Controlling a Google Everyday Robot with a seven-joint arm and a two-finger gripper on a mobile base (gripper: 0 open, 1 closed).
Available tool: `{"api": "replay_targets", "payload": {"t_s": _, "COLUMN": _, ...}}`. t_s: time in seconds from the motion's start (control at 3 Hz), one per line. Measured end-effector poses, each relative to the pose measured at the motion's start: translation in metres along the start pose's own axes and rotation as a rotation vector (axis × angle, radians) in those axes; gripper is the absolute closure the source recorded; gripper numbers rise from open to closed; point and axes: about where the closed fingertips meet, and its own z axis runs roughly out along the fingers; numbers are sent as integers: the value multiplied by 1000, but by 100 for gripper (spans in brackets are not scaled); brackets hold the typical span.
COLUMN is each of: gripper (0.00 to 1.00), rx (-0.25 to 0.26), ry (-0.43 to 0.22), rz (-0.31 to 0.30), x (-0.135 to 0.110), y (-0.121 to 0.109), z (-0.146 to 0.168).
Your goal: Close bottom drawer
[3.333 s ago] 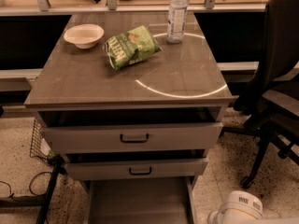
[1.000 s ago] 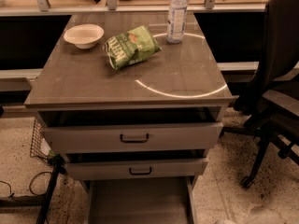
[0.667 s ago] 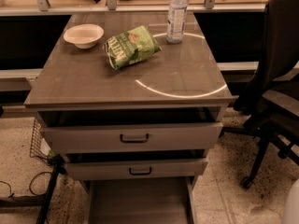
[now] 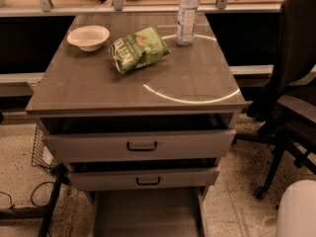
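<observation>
You're looking at a grey cabinet [image 4: 98,83] parked on speckled terrazzo floor [image 4: 237,172]. A black office chair [image 4: 296,83] sits just to its right, with a wire basket [image 4: 38,149] and loose cables [image 4: 37,194] on its left. A long bench [image 4: 148,7] runs behind it, and a bright ring of reflected light [image 4: 197,97] glows on its top.
</observation>
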Motion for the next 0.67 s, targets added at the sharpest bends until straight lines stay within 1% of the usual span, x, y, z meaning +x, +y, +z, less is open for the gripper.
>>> {"api": "replay_targets", "payload": {"t_s": 0.33, "gripper": 100, "rx": -10, "ry": 24, "rz": -31, "x": -23, "y": -9, "z": 16}}
{"api": "replay_targets", "payload": {"t_s": 0.67, "gripper": 100, "rx": -4, "ry": 60, "rz": -61, "x": -43, "y": -23, "z": 21}}
